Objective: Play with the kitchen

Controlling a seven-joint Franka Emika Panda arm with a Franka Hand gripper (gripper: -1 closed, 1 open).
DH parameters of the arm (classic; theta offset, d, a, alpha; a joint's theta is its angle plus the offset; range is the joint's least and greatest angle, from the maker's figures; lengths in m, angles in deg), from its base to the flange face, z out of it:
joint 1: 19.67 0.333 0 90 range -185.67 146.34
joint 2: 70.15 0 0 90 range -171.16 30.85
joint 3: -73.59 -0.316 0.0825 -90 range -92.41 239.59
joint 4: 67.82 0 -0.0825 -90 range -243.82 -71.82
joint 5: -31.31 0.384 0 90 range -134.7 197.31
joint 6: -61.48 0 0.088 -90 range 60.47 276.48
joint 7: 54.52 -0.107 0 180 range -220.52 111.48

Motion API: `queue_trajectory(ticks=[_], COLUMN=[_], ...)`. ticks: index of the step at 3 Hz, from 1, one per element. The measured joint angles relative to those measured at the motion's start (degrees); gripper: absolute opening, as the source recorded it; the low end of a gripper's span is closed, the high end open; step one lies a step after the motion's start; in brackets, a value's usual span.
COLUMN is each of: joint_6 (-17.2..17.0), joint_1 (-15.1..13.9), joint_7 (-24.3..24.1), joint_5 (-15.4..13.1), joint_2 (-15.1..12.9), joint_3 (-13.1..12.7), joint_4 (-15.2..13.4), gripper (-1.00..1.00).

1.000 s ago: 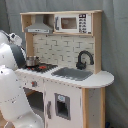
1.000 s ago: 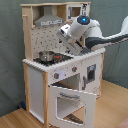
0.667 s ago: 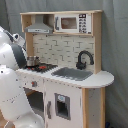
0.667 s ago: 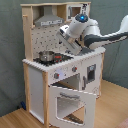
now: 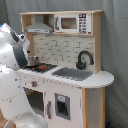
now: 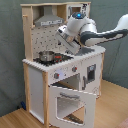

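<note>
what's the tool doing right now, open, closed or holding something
Tool: open. It hangs over the counter of the toy kitchen, near the small pot on the stovetop, and nothing is seen held in it.

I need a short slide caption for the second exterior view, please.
Robot arm reaches over the toy kitchen stovetop, where a small pot sits; oven door hangs open.
</note>
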Motion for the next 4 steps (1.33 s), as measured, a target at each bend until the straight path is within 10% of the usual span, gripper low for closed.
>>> queue_trajectory(ticks=[4], joint_6=[-2.5], joint_1=[-14.5], joint_7=[13.8], joint_5=[13.6], joint_2=[8.4], joint_3=[-6.8], joint_4=[10.3], gripper=[1.00])
